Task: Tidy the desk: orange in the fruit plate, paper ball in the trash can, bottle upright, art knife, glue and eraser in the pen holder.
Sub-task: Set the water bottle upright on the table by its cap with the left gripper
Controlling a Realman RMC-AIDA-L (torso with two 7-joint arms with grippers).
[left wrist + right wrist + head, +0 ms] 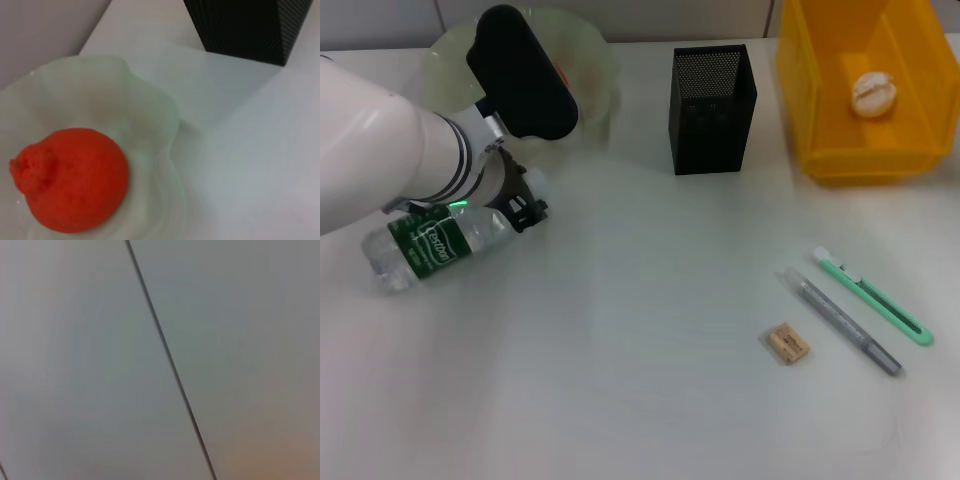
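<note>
A clear bottle [432,245] with a green label lies on its side at the left of the desk. My left gripper [523,208] is down at the bottle's right end, against its neck. The orange [70,186] rests in the pale green fruit plate [150,105]; in the head view my left arm hides most of the orange [560,72]. The black mesh pen holder [712,95] stands at the back centre. The paper ball [873,93] lies in the yellow trash can [820,110]. The green art knife [875,297], grey glue [840,322] and eraser [787,343] lie at the front right.
The fruit plate [595,70] sits at the back left, just behind my left arm. The right wrist view shows only a plain grey surface with a dark line. My right arm is out of the head view.
</note>
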